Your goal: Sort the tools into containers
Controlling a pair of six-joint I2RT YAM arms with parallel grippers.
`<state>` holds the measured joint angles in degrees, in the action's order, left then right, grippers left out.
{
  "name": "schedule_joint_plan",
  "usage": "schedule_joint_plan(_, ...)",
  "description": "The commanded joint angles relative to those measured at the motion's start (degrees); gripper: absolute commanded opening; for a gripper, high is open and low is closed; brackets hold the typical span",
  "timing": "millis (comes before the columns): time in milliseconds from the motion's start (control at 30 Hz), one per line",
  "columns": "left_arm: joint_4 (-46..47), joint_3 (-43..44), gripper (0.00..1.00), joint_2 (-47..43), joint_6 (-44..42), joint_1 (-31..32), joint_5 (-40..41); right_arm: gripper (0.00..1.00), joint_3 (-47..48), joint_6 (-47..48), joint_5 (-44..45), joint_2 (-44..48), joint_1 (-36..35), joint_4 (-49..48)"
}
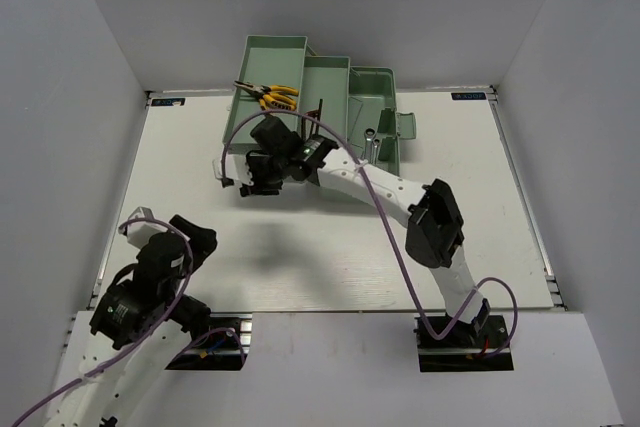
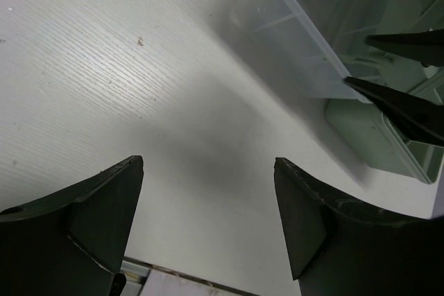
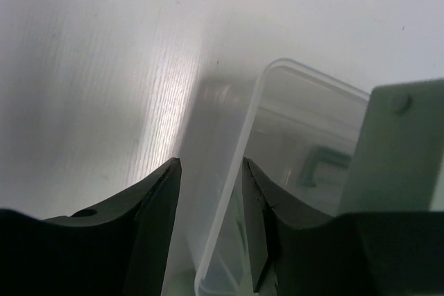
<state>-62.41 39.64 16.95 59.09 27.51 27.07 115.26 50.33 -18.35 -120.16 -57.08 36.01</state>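
Astride the translucent lid [image 3: 305, 123], right fingers [image 3: 152, 220] narrow (grip unclear); left fingers [image 2: 104, 199] wide.

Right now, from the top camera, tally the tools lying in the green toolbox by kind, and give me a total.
Yellow-handled pliers: 2, overlapping
Silver wrenches: 2
Thin hex keys: 2 in view
Total: 6 tools showing

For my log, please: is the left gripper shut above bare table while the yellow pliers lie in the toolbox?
Not quite: the left gripper is open, fingers wide apart, as the left wrist view shows. The rest holds: bare table beneath, yellow pliers in the toolbox.
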Motion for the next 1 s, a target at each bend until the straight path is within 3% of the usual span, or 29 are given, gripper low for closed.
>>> schedule_joint_plan(0, -2.5, 3.4, 0.86, -1.3, 0.9, -0.3, 1.8, 0.47, -1.4, -2.3, 8.5, -2.5, -2.2, -8.1)
schedule_joint_plan(400, -4.9, 5.2, 0.86, -3.7, 0.9, -0.3, 2.4, 0.47, -7.9, -0.2, 27.0, -6.2, -6.9, -23.3)
schedule_joint_plan(600, -4.9, 5.2, 0.86, -4.2, 0.9, -0.3, 2.4, 0.45, -7.3, -3.0, 24.0, -3.5, -7.1, -20.1)
schedule_joint_plan(967, -4.9, 5.2, 0.86, -4.7, 0.9, -0.3, 1.8, 0.44, -8.4, -0.3, 29.1, -1.2, -7.5, -21.4)
